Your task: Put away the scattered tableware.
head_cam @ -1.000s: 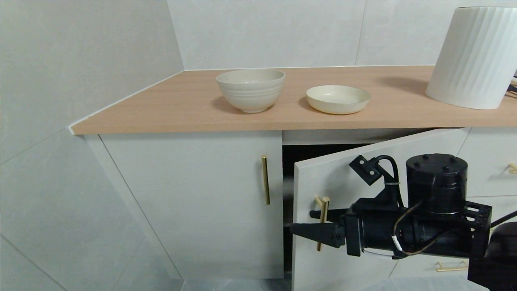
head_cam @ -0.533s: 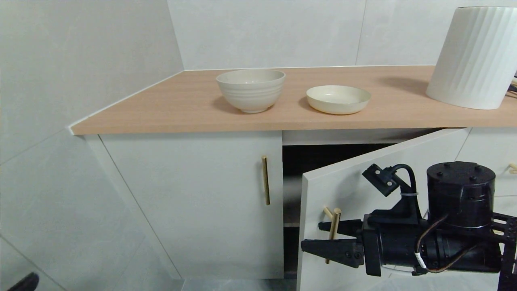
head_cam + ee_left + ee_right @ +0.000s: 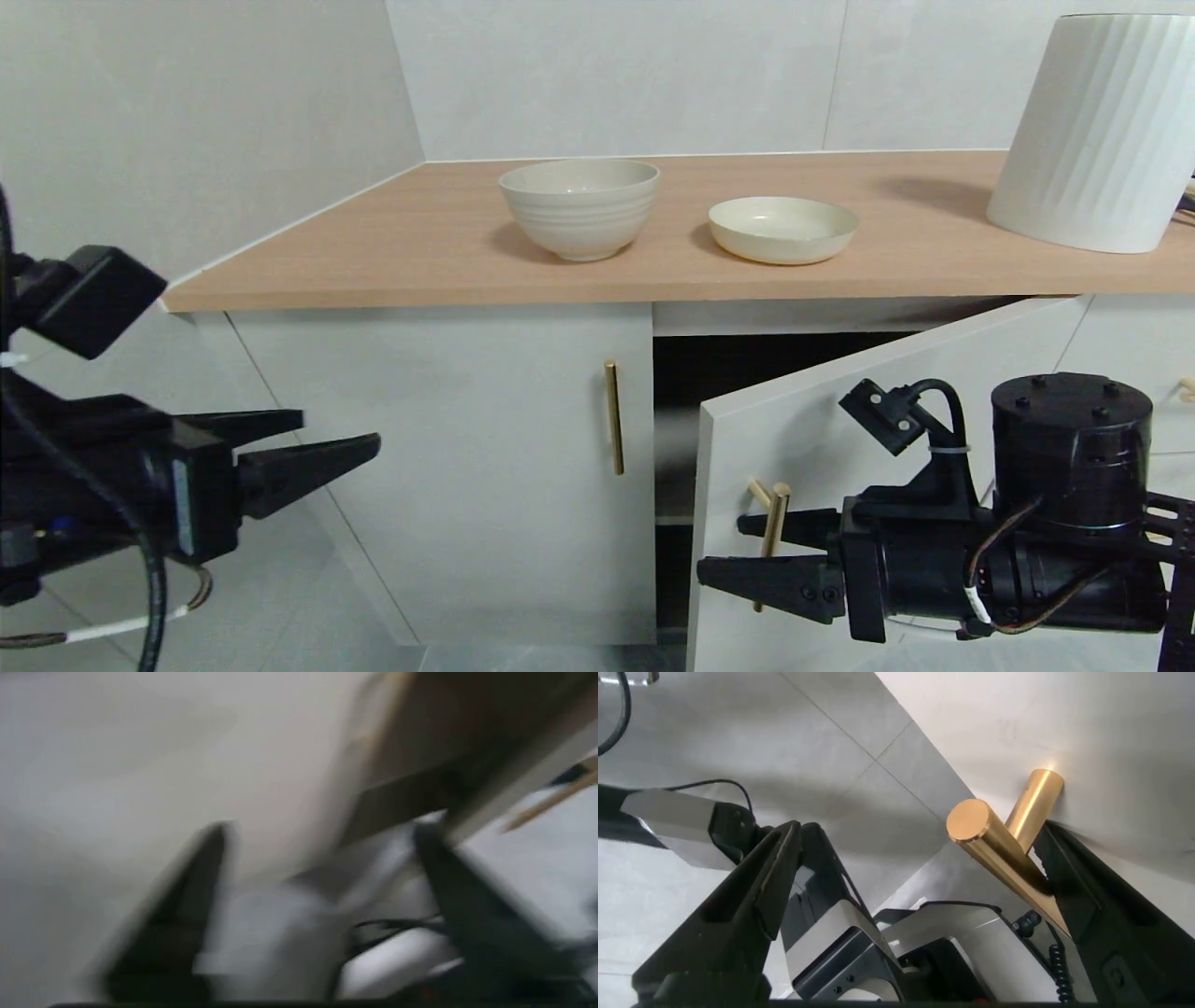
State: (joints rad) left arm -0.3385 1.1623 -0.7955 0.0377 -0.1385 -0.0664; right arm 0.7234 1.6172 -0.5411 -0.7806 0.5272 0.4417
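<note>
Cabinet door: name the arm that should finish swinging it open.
Right. The right gripper straddles the brass handle of the half-open door; the left gripper hangs open off to the side, holding nothing.

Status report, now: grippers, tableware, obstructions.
Right gripper open, straddling the brass handle of the part-open cabinet door. Left gripper open, empty, low on the left. Bowl and shallow dish on the countertop, untouched. Nothing in the way.

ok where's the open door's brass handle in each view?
Head view: brass handle low, right of centre, between the fingers of the right gripper.
Left wrist view: too blurred to tell.
Right wrist view: handle between those fingers, close against one.
Shared landmark: the open cabinet door that carries it.
</note>
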